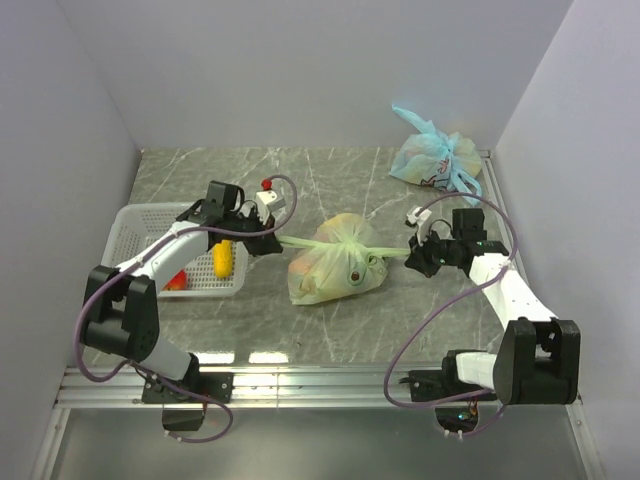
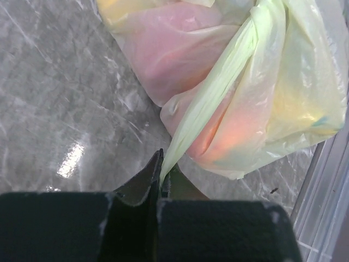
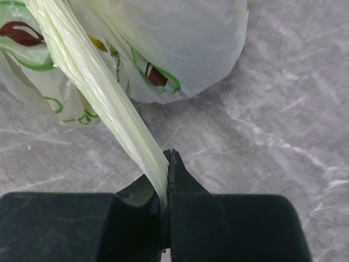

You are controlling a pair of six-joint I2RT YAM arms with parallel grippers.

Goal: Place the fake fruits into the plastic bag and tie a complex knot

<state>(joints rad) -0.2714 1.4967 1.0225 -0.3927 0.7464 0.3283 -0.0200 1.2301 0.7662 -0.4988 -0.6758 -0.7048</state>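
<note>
Pale yellow-green crinkly plastic bag (image 1: 335, 265) sits filled, knotting underway: left fingers (image 2: 144, 180) and right fingers (image 3: 184, 183) each pinch a taut handle strip (image 2: 212, 103); next, probably pull them tight and let go.

Grey marbled table (image 1: 330, 180): white basket (image 1: 135, 215) left, plastic bag (image 1: 330, 265) centre, blue bag (image 1: 430, 155) far right.

No word, number or brand can be read in any view. The plastic bag (image 3: 207, 38) carries printed marks, green curved lines and dark red patches, clearest in the right wrist view, but they form no legible letters. Any print on the light blue bag (image 1: 435, 155) is too small to make out
</note>
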